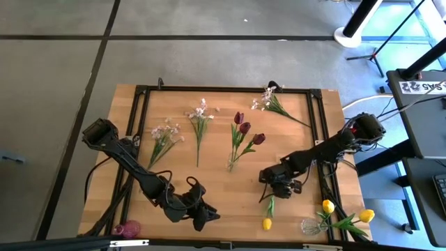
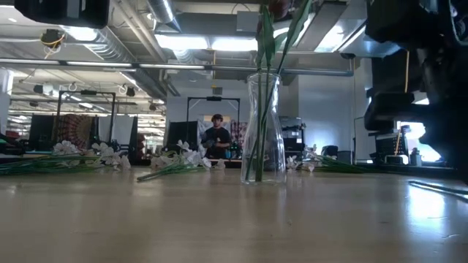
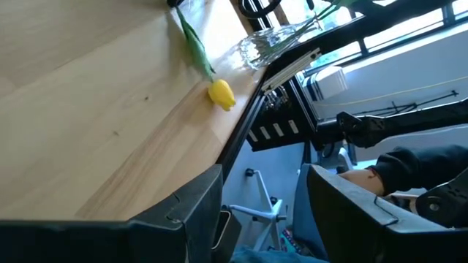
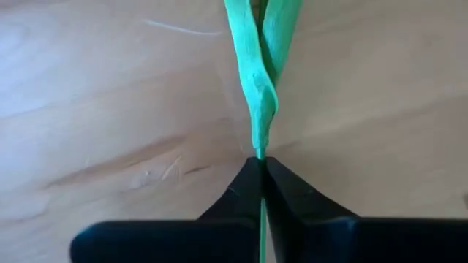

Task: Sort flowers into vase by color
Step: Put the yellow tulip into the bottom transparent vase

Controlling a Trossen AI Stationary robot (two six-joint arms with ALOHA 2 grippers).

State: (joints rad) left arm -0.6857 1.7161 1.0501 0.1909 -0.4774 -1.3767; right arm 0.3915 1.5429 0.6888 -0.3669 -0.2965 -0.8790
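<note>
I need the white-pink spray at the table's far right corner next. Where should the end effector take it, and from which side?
Grip the white-pink spray on its bare green stem, not on the blossoms at its left. The stem lies flat, slanting toward the right rail, so come straight down from above with the fingers across it. The right end effector is shut on the yellow tulip.

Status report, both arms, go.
Right gripper shut on yellow tulip stem, tulip lying on table. Left gripper open, idle at near edge. Red tulips in clear vase. Nothing blocking.

Grey floor [image 1: 209, 63] with dark seams surrounds the wooden table [image 1: 209, 174]. Ceiling lights [image 2: 186, 42] glow over exposed pipes [image 2: 146, 69]. A person [image 2: 216, 139] stands far back.
</note>
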